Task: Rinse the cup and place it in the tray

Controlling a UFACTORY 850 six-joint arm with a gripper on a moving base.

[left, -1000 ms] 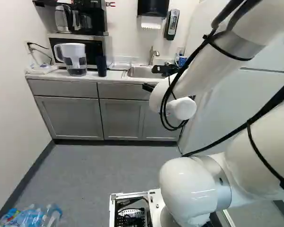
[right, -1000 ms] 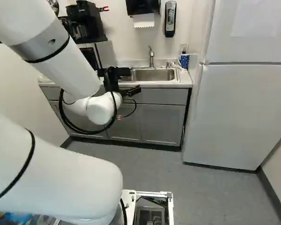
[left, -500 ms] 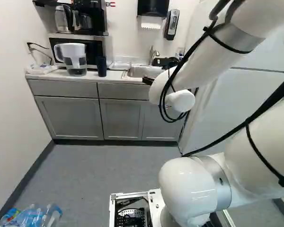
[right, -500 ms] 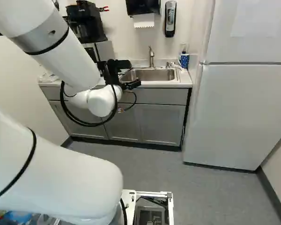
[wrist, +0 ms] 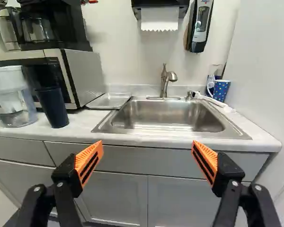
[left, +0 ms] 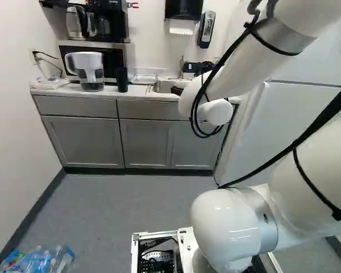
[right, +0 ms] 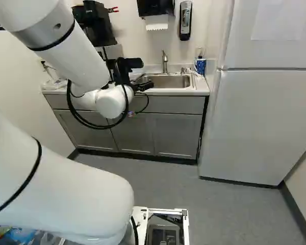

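Note:
In the right base view my gripper (right: pixel 145 86) hangs in front of the counter, near the sink's front left corner. In the wrist view the gripper (wrist: pixel 147 150) stands wide open, nothing between its orange pads. Ahead of it is the steel sink (wrist: pixel 165 117) with the faucet (wrist: pixel 164 80). A dark blue cup (wrist: pixel 53 108) stands upright on the counter between the water pitcher and the tray. The shallow tray (wrist: pixel 110 100) lies between microwave and sink. Behind the sink's far corner by the fridge is a blue dotted cup (wrist: pixel 221 90).
The water pitcher (left: pixel 90 70) stands before the microwave (wrist: pixel 78 73), with a coffee maker above. A soap dispenser (right: pixel 185 20) and paper towel holder (right: pixel 155 7) hang on the wall. The fridge (right: pixel 268 122) rises right of the counter (wrist: pixel 255 125). Bottles (left: pixel 40 259) lie on the floor.
My arm has lifted, bringing the open gripper higher in front of the sink. The base and the things on the counter have stayed put.

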